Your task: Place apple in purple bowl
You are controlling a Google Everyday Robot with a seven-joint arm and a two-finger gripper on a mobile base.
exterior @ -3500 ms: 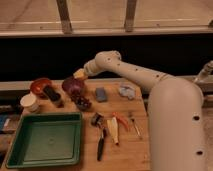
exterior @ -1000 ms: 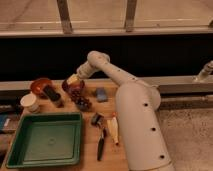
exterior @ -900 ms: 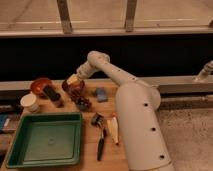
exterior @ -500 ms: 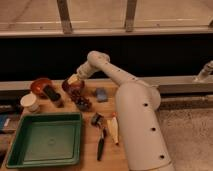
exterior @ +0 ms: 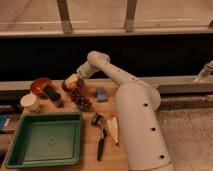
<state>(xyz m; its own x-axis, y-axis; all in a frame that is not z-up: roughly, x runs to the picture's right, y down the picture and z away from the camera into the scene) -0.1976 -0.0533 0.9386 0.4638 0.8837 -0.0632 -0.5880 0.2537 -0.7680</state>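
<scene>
The purple bowl point(exterior: 76, 88) stands at the back of the wooden table, right of an orange-red bowl point(exterior: 39, 85). My gripper point(exterior: 73, 81) hangs directly over the purple bowl, at the end of the white arm that reaches in from the right. A small pale yellow shape point(exterior: 71, 79) sits at the gripper's tip, just above the bowl's rim. It looks like the apple, but I cannot tell whether it is held or lies in the bowl.
A dark object point(exterior: 51, 94) leans by the orange-red bowl and a white cup point(exterior: 31, 103) stands in front of it. A green tray point(exterior: 45, 138) fills the front left. A dark cluster point(exterior: 82, 102), a blue-grey block point(exterior: 101, 93), a black-handled tool point(exterior: 100, 144) and a pale long piece point(exterior: 114, 131) lie mid-table.
Since 3.5 s ago the arm has swung left and the gripper has come down slightly onto the purple bowl. Over the last second the gripper's fingers have opened.
</scene>
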